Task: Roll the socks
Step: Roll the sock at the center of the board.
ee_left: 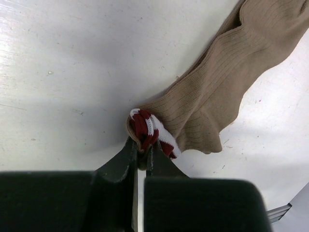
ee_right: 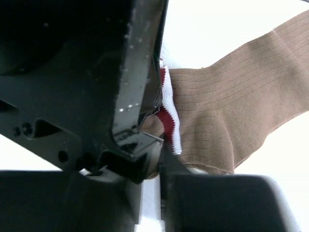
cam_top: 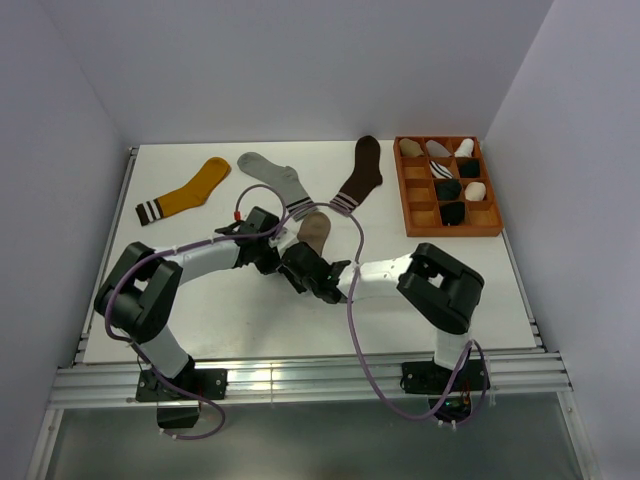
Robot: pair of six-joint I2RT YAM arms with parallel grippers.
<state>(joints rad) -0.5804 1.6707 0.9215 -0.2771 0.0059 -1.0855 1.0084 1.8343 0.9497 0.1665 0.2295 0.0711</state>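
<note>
In the top view, the left gripper (cam_top: 278, 250) and the right gripper (cam_top: 305, 268) meet tip to tip over the white table (cam_top: 230, 310). The taupe sock (cam_top: 316, 230) lies just beyond their tips, its length running away from them. Farther beyond lie a mustard sock (cam_top: 195, 188), a grey sock (cam_top: 275, 180) and a dark brown sock (cam_top: 360, 175). A wooden tray (cam_top: 404, 190) holding rolled socks sits well off to the right gripper's far side.

In the left wrist view, the left gripper (ee_left: 141, 151) has its fingers pressed together on the bunched maroon-and-white cuff (ee_left: 150, 131). The rest of the taupe sock (ee_left: 217, 96) spreads ahead and to the right.

In the right wrist view, the right gripper (ee_right: 157, 162) has its jaws narrowly apart, with the cuff (ee_right: 169, 116) and sock fabric right at the tips. The left gripper's dark body (ee_right: 87, 72) crowds in ahead on the left. Whether these jaws actually clamp the fabric cannot be told.
</note>
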